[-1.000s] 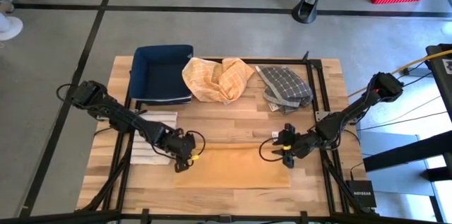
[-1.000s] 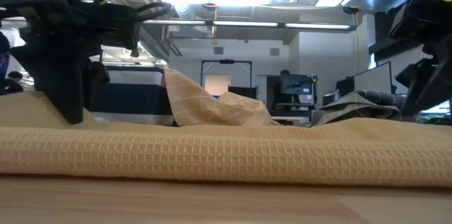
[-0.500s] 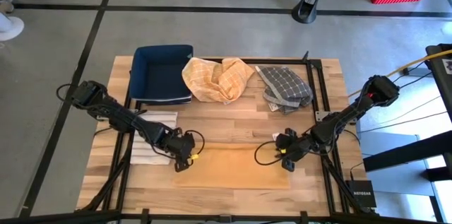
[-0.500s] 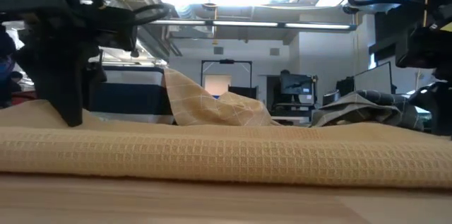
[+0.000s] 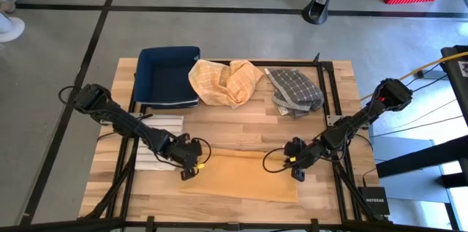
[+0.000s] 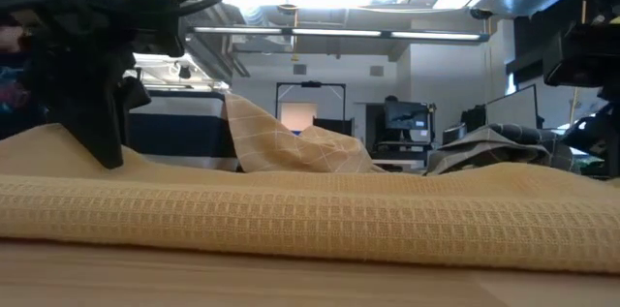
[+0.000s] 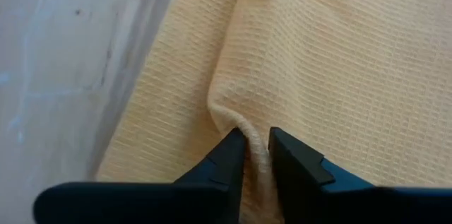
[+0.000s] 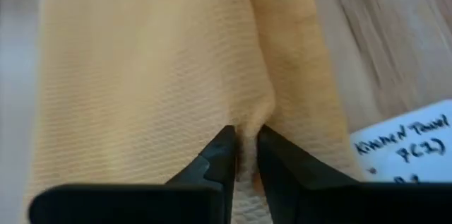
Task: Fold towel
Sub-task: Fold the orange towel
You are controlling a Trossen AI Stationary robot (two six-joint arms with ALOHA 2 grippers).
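Note:
A yellow waffle-weave towel [image 5: 241,178] lies spread flat on the near part of the wooden table. My left gripper [image 5: 194,166] is at the towel's left end near its far corner and is shut on a raised pucker of the cloth [image 7: 258,146]. My right gripper [image 5: 295,167] is at the towel's right end near its far corner, likewise shut on a pucker [image 8: 242,146]. In the low view the towel [image 6: 310,220] fills the foreground, humped up at its left end below the left gripper [image 6: 105,152]. My left gripper pinches a small raised ridge of the towel [image 7: 239,121] between its two fingertips. The fingers slant down from the table's left. The rest of the towel lies on the table. One layer or several, I cannot tell. My right gripper pinches a narrow pucker of the towel [image 8: 253,119] between its two fingertips, close to the towel's right edge. The fingers slant down from the table's right. The towel stays on the table around the pinch.
At the table's far side stand a dark blue bin [image 5: 168,75], a crumpled yellow checked cloth [image 5: 225,80] and a grey checked cloth [image 5: 296,89]. A folded white striped towel [image 5: 157,144] lies left of the left gripper. A handwritten white label [image 8: 406,146] lies by the towel's far edge, near its right end.
My right gripper has sunk toward the table's near edge onto the towel's right end, and both grippers have shut on puckers of cloth. The towel's left end has humped up under the left gripper, and its outline now lies slightly askew.

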